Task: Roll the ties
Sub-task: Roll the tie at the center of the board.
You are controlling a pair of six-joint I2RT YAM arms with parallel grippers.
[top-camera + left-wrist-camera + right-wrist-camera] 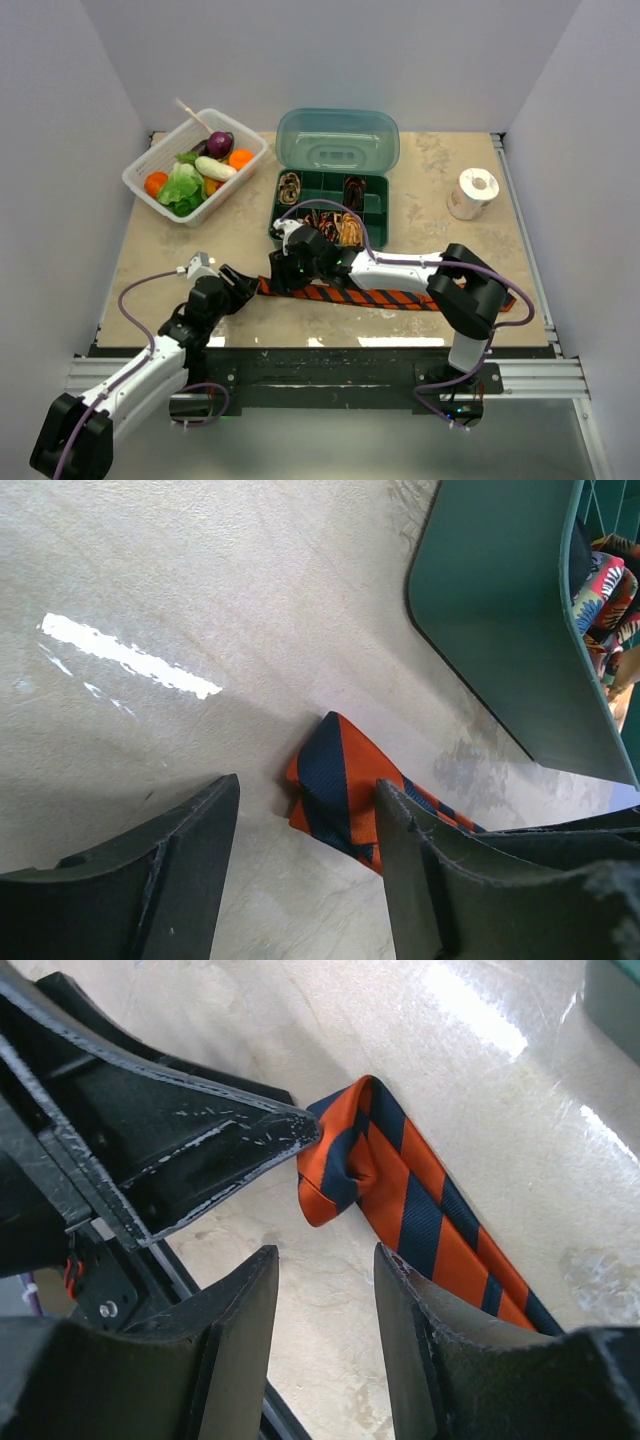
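Currently one orange-red fabric necktie with navy diagonal stripes (385,297) lies flat at 6 o'clock of the green plastic compartment box (338,140), which holds at least three small rolled patterned ties (290,187). The left gripper (305,800) and the right gripper (325,1260) each have their fingers apart, gripping nothing, at the necktie's folded 9 o'clock end.

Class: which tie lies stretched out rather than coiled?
The orange-and-navy striped tie, flat on the table; the other ties sit coiled in compartments of the green box.
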